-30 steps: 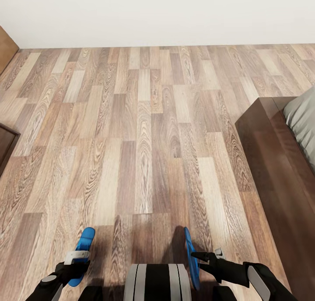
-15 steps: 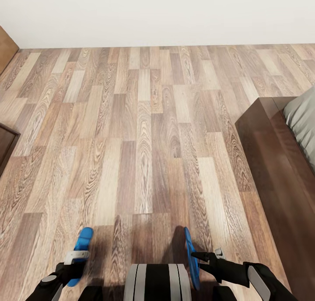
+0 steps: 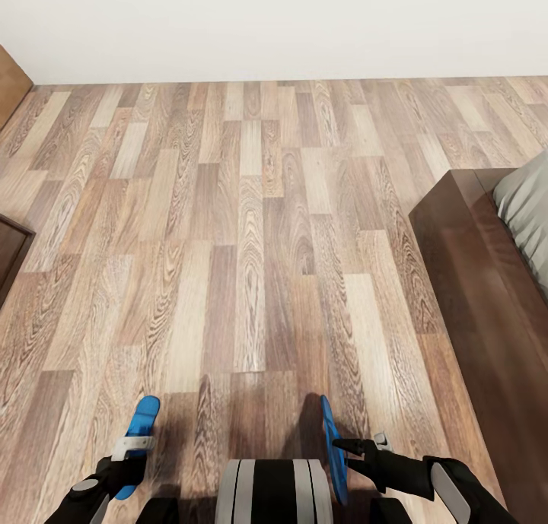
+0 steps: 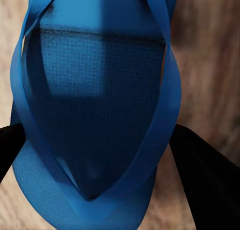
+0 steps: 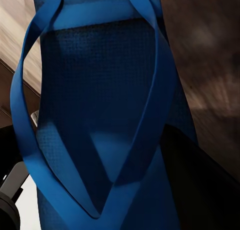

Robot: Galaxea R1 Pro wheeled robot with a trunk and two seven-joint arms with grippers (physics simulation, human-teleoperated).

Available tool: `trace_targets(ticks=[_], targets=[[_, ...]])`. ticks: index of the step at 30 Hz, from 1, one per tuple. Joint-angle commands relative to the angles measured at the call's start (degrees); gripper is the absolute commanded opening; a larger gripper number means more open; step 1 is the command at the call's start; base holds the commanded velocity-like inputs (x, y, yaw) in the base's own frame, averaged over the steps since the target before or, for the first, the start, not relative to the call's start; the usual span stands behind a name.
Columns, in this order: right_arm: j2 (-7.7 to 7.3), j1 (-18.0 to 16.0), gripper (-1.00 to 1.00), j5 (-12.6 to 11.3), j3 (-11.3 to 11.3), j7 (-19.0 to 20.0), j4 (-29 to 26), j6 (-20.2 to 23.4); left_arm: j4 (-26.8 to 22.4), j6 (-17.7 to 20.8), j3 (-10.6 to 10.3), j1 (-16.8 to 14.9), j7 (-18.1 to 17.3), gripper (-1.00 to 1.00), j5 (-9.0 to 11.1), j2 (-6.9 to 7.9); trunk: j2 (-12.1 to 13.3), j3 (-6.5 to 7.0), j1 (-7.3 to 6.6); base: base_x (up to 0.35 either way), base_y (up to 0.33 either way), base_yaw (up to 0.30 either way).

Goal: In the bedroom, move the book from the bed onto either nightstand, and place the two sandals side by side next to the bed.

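My left gripper (image 3: 131,452) is shut on one blue sandal (image 3: 141,431), held low at the bottom left over the wood floor. In the left wrist view its straps and sole (image 4: 95,115) sit between the black fingers (image 4: 202,177). My right gripper (image 3: 344,448) is shut on the other sandal (image 3: 330,440), which stands edge-on at the bottom right. That sandal (image 5: 100,115) shows close up in the right wrist view. The bed (image 3: 472,281) runs along the right, dark frame and pale mattress (image 3: 527,204). The book and nightstand are out of view.
Brown plank floor (image 3: 251,227) stretches ahead to a white wall (image 3: 274,22). The corner of a dark wooden piece of furniture (image 3: 11,252) juts in at the left edge. A brown panel (image 3: 11,83) stands at the far left by the wall.
The sandal in my left gripper has shifted slightly to the left and tilted a little. The right arm and its sandal have not moved.
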Motion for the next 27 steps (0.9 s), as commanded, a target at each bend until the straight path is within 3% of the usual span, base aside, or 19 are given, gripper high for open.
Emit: trace_targets(ticks=[1, 12, 15, 27], targets=[[0.00, -0.01, -1.00, -0.04, -0.12, 0.07, 0.00, 0.32, -0.12, 0.33, 0.42, 0.00, -0.51, -1.00, -0.63, -0.08, -0.01, -0.03, -0.01, 0.000, 0.000, 0.000], [-0.01, -0.01, -1.00, -0.04, -0.12, 0.13, 0.00, 0.32, -0.12, 0.37, 0.42, -0.02, -0.51, -1.00, -0.63, -0.08, 0.12, 2.19, -0.27, 0.000, 0.000, 0.000], [-0.01, -0.01, -1.00, -0.04, -0.12, 0.12, 0.00, 0.32, -0.12, 0.37, 0.42, -0.01, -0.51, -1.00, -0.61, -0.07, 0.12, 2.19, -0.27, 0.000, 0.000, 0.000], [-0.15, -0.01, -1.00, -0.04, -0.17, 0.16, -0.02, 0.32, -0.12, 0.40, 0.42, 0.00, -0.58, -1.00, -0.48, -0.11, 0.28, 4.84, -0.58, 0.000, 0.000, 0.000]])
